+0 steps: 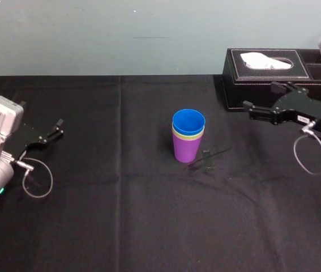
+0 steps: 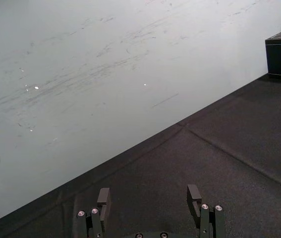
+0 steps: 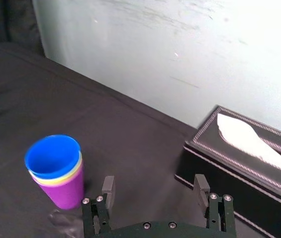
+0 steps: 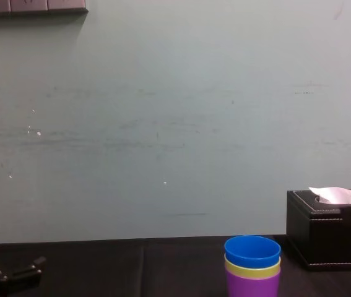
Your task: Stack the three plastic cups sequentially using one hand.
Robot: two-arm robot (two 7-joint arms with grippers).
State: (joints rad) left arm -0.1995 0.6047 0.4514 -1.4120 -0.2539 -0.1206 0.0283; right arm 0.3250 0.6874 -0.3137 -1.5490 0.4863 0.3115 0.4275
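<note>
Left claw [image 1: 55,129] is hovering over the left side of the black-clothed desk [image 1: 120,221], fingers spread wide, well apart from the cups; in the left wrist view black cloth and the pale wall [image 2: 105,74] are showing between those fingers. Mid-desk, the three cups are standing upright as one nested stack: purple cup [image 1: 186,149] is sitting at the bottom on the cloth; yellow-green cup [image 1: 187,136] is nesting inside it, showing as a thin band; blue cup [image 1: 188,121] is nesting on top, mouth facing up. Right claw [image 1: 259,95] is hanging to the right of the stack, apart from it, fingers spread and pointing toward it; it is hovering just in front of the black tissue box [image 1: 234,85], which is standing at the desk's far right with a white tissue poking from its slot.
</note>
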